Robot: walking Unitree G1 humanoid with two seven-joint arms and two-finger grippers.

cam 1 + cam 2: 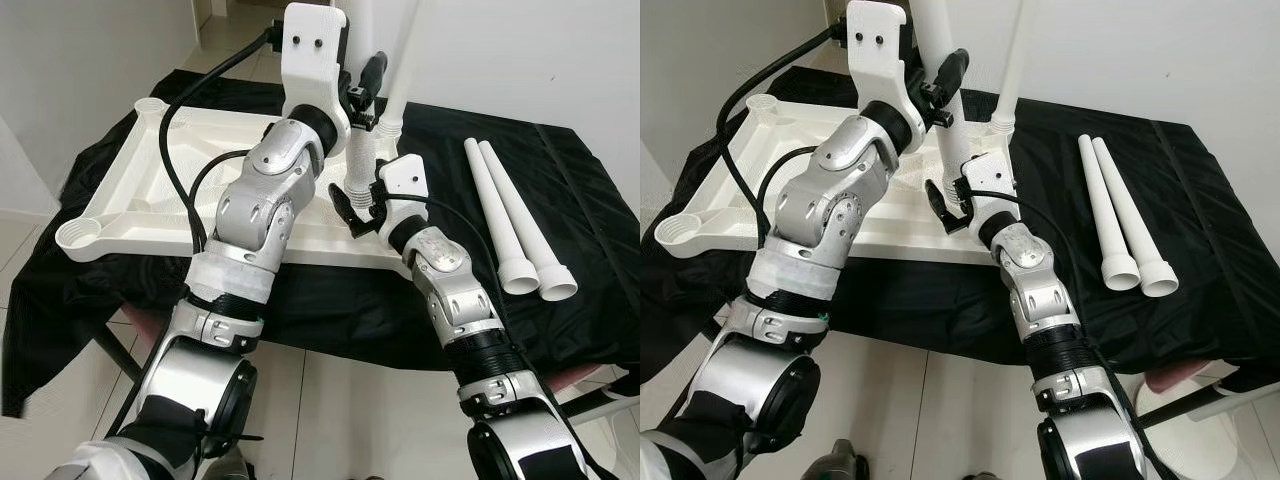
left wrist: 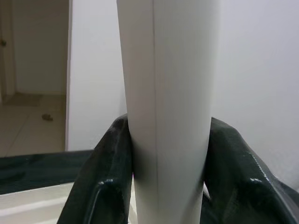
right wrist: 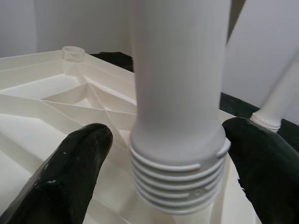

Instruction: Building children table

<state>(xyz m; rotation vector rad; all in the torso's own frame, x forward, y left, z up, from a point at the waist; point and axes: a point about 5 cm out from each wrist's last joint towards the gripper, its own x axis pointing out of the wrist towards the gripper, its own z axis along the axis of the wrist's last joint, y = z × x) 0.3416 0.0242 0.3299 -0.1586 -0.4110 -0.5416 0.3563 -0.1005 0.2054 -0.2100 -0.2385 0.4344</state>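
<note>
Fingers (image 2: pixel 107 182) of the left gripper (image 2: pixel 169 186) clamped on upright white leg (image 2: pixel 168 93), pressing both sides. Fingers (image 3: pixel 70 172) of the right gripper (image 3: pixel 163 168) spread apart, leg's threaded end (image 3: pixel 177 172) between, untouched, at the upturned tabletop (image 1: pixel 120 190). Two spare legs (image 1: pixel 510 220) off to the right on black-draped surface (image 1: pixel 590 190).

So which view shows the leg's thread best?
The right wrist view: the thread shows close, ridges exposed above the tabletop, right gripper fingers either side. Eye views show it small; the left wrist view shows smooth leg.
</note>
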